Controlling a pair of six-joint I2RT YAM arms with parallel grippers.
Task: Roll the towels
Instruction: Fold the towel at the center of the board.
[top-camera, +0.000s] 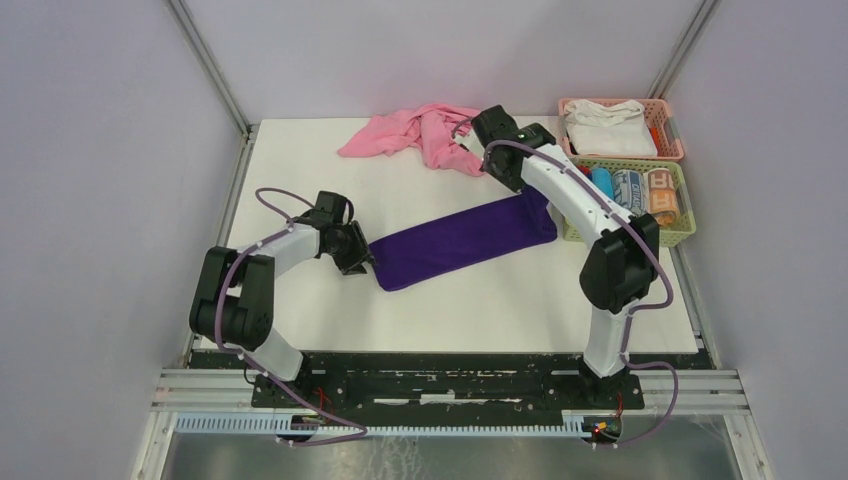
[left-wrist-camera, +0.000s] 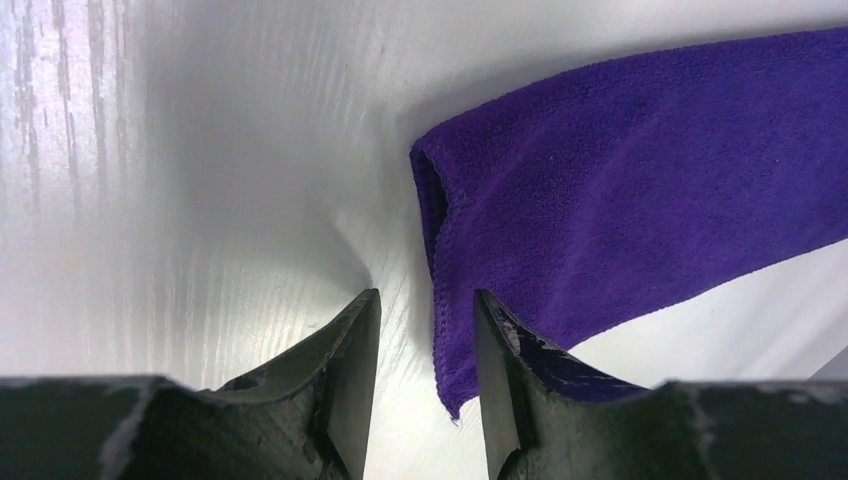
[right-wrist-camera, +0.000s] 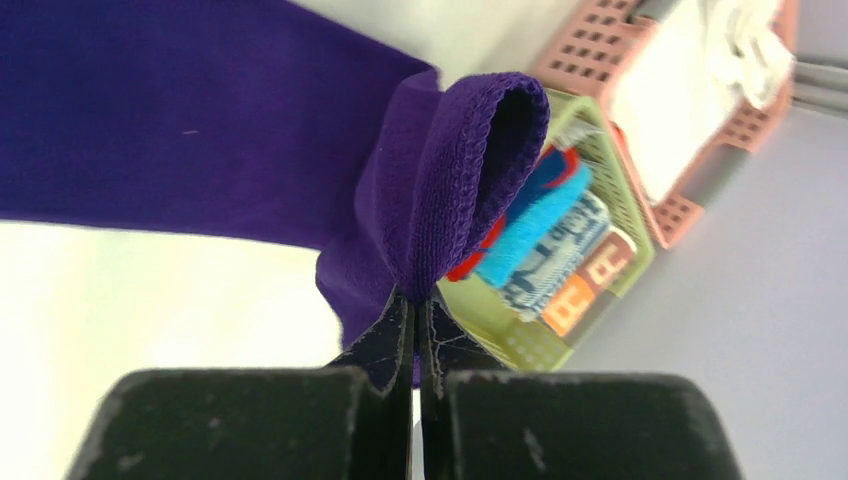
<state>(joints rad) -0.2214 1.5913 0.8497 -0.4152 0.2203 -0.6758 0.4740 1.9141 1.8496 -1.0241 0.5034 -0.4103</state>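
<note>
Across the middle of the white table (top-camera: 450, 310), the purple towel (top-camera: 462, 240) lies as a long folded strip, slanting from the left arm toward the green basket (top-camera: 680, 238). The right gripper (right-wrist-camera: 415, 300) is pinched tight on the far end, holding up a loop of cloth (the basket sits just behind it). The left gripper (left-wrist-camera: 425, 305) stands narrowly parted at the near end, with the hem in the gap and not clamped.

Left arm (top-camera: 285, 245) is folded low, forearm stretched to the right. Left gripper (left-wrist-camera: 425, 300) is open, fingers parted with a narrow gap. Right arm (top-camera: 560, 185) is reached far forward, wrist bent down. Right gripper (right-wrist-camera: 415, 300) is clamped tight on a fold of purple towel (right-wrist-camera: 200, 120).
</note>
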